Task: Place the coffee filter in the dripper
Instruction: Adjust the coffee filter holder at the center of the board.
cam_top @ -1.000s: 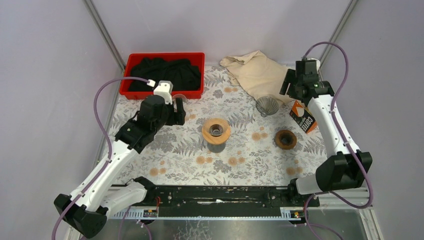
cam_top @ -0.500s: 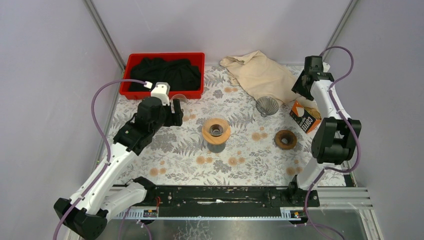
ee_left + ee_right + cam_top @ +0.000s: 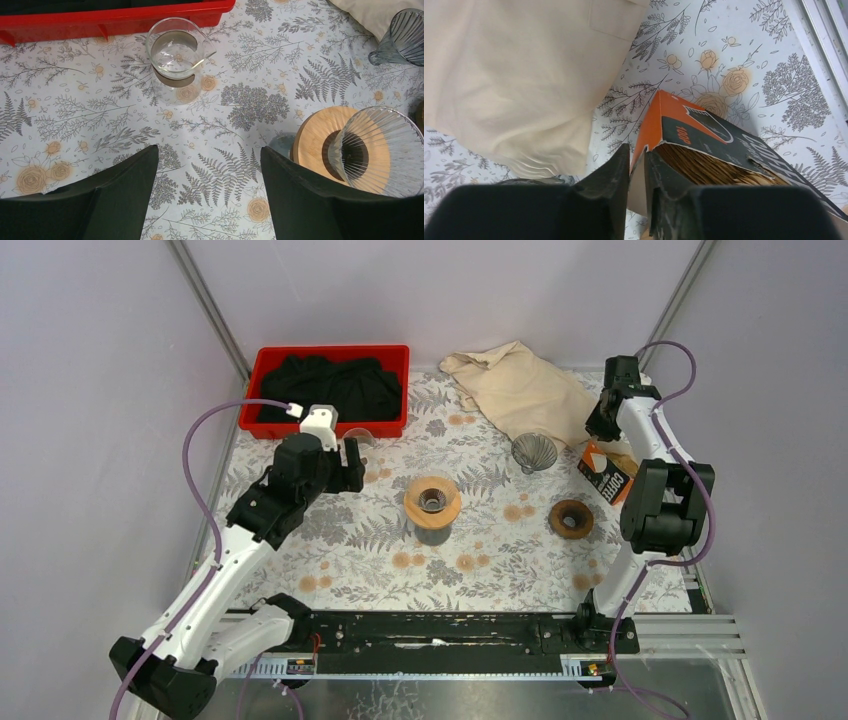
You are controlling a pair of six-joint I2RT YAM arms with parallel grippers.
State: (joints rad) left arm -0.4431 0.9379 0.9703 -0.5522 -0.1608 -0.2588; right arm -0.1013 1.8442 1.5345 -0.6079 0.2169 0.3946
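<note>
The orange and black coffee filter box (image 3: 608,472) lies open at the right edge of the table. Brown paper filters (image 3: 711,167) show inside the box (image 3: 704,130). My right gripper (image 3: 636,151) has one finger outside and one inside the box's open end, shut on its cardboard side wall; from above the right gripper (image 3: 603,435) sits over that end. The clear ribbed dripper (image 3: 432,500) rests on a wooden collar mid-table. My left gripper (image 3: 208,152) hovers open over bare table, with the dripper (image 3: 387,152) to its right. From above, my left gripper (image 3: 355,465) is left of the dripper.
A small glass carafe (image 3: 175,52) stands in front of the red bin (image 3: 262,365) of dark cloth. A second grey glass dripper (image 3: 535,451) sits beside a beige cloth (image 3: 515,385). A brown ring (image 3: 571,518) lies near the box.
My right arm folded back and lowered its gripper to the box's open end, and its jaws closed onto the box wall. The left arm barely shifted.
</note>
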